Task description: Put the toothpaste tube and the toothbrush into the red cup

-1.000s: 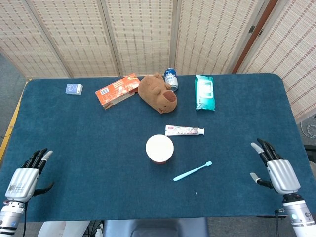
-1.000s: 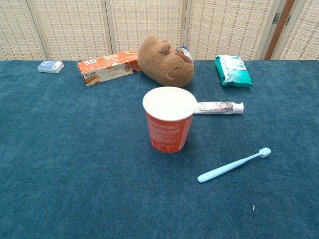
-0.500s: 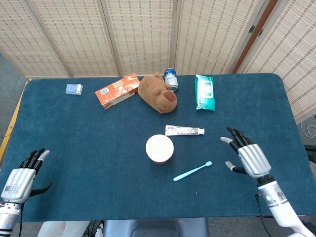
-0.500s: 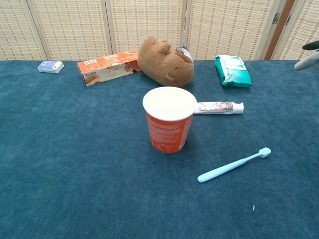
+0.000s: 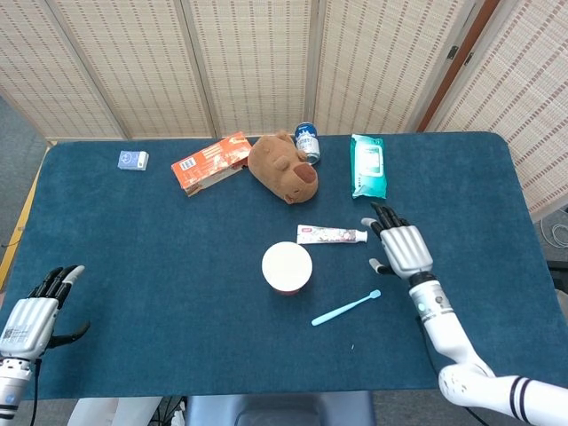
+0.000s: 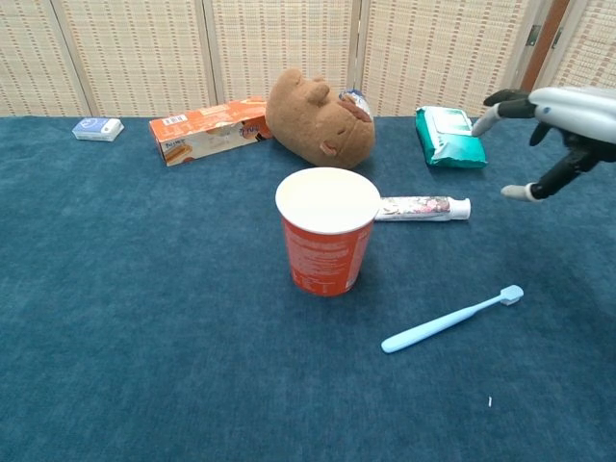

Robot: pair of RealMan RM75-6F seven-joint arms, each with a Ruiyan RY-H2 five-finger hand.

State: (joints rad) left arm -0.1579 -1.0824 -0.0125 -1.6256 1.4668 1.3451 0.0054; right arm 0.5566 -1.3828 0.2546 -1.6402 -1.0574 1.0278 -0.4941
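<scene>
Left hand (image 5: 31,312) seen spread, empty, at tabletop (image 5: 133,266) edge. Red cup (image 6: 327,231) upright, centre. Toothpaste tube (image 6: 422,208) laid crosswise behind, cap rightward; print unreadable. Toothbrush (image 6: 450,320) laid diagonally, head far-right. Right hand (image 5: 404,248) spread, empty, beside cap.

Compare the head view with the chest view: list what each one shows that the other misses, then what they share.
Head view only: the left hand, open, at the table's near left edge, and the whole table outline.

Chest view only: the cup's red side with its print.

Both: the right hand, open, near the toothpaste's cap end, the toothbrush, plush toy, orange box, wipes pack and small blue box.
</scene>
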